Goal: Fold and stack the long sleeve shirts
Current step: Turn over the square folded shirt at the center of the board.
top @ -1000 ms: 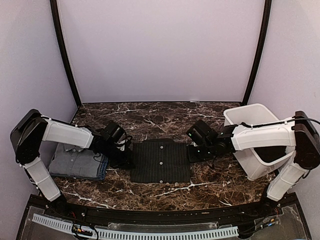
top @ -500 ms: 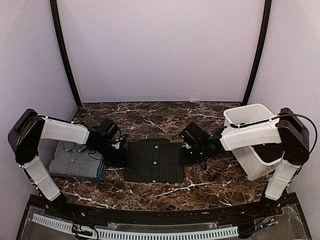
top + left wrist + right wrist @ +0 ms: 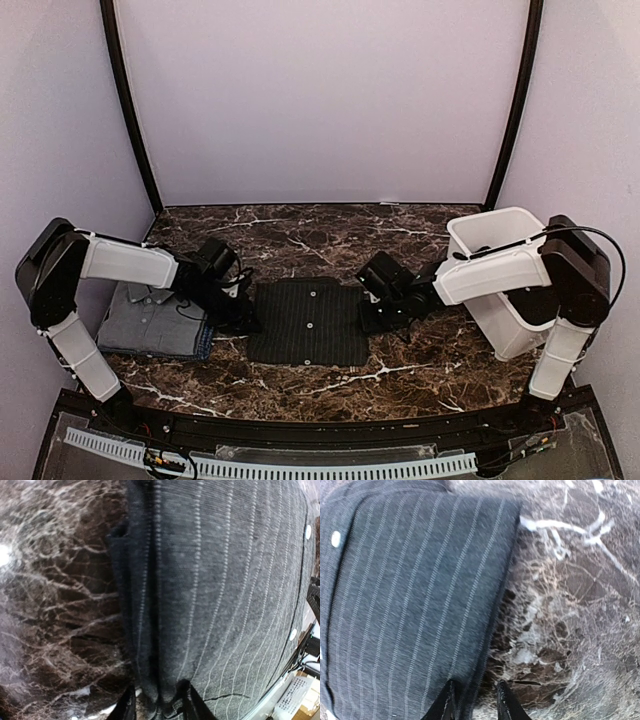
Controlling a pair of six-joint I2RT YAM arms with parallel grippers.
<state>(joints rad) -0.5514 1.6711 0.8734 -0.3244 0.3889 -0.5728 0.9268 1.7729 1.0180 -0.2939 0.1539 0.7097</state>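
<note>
While the pinstripe shirt (image 3: 305,322) lies folded into a neat rectangle in the middle of the desk (image 3: 300,240), the top view shows the left hand (image 3: 243,320) low at its left edge and the right hand (image 3: 367,318) low at its right edge. A folded grey shirt (image 3: 145,318) rests on a blue shirt (image 3: 205,342) at the far left, under the left arm, and a white tub (image 3: 480,232) stands at the right. From the left wrist, the shirt's thick folded edge runs down between that hand's fingers (image 3: 127,707). They stand apart with cloth filling the gap, and I cannot tell whether they pinch it or merely straddle it. Small pale buttons (image 3: 308,531) line the far side. From the right wrist, the fingers are parted over the opposite edge, with flat cloth and bare marble both showing in the gap, so that hand looks open and holds nothing. The shirt is probably light, soft and limp, so lifted from one point it would likely sag and come unfolded. It seems safest to take it at both side edges together, pinching through all the layers, and carry it level to the grey pile. The polished stone looks slick, so the bundle may slide when pushed.
</note>
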